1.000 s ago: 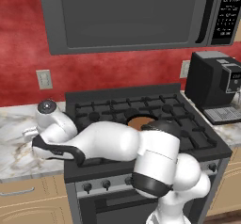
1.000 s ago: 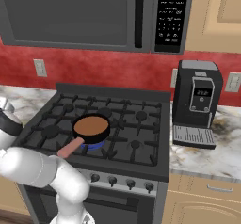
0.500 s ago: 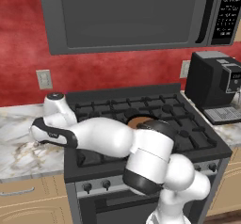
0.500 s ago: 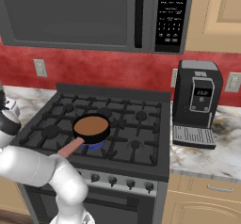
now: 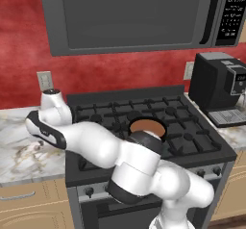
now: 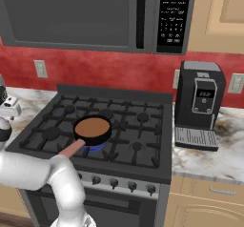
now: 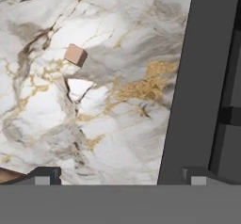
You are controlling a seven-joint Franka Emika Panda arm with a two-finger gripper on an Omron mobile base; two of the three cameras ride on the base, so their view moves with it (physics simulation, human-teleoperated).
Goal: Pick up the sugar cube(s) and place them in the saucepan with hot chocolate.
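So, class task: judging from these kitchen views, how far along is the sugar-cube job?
Done: nothing visible; the saucepan on the stove shows only smooth brown liquid.
In hand: nothing is held. The open hand hangs over the marble counter left of the stove, one sugar cube lying ahead of it.
Left: grasp that cube and carry it to the saucepan.

Rendered views under bright, even, diffuse light; no glare or motion blur. Hand view: slightly soft marble counter [image 7: 94, 124] texture, and a faint shadow beside the sugar cube [image 7: 75, 54] toward 4 o'clock.
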